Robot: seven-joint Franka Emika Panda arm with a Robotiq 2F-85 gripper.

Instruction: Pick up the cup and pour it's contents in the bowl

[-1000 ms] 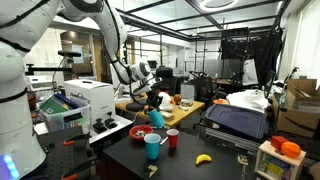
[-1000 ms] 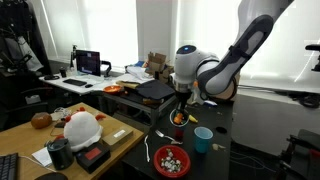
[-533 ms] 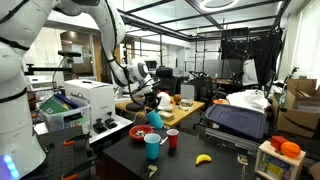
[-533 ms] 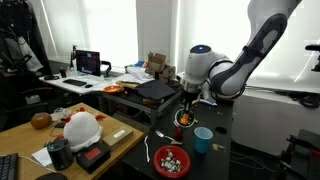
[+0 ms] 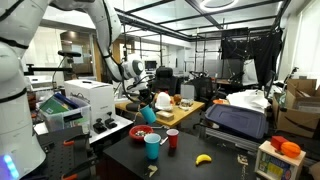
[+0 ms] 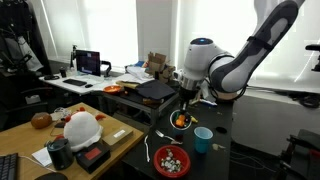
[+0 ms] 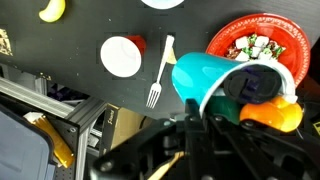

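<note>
My gripper (image 7: pixel 195 102) is shut on the rim of the blue cup (image 7: pixel 200 75) and holds it tipped partway. Orange, green and dark pieces (image 7: pixel 268 113) sit at the cup's mouth. The mouth is clear of the red bowl (image 7: pixel 225 38), which holds small mixed pieces. In both exterior views the cup (image 5: pixel 148 115) (image 6: pixel 180 119) hangs tilted in the gripper (image 5: pixel 146 104) (image 6: pixel 184 108), well above the black table. It hangs beside the bowl (image 5: pixel 138 131) (image 6: pixel 157 162).
A teal cup (image 5: pixel 153 146) (image 6: pixel 203 139), a small red cup (image 5: pixel 172 138) (image 7: pixel 122 55), a white fork (image 7: pixel 160 72) and a banana (image 5: pixel 203 158) (image 7: pixel 50 10) lie on the black table. A white machine (image 5: pixel 85 100) stands behind the bowl.
My gripper has carried the cup sideways toward the red bowl and tipped it further; the teal cup, red cup and bowl have not moved.
</note>
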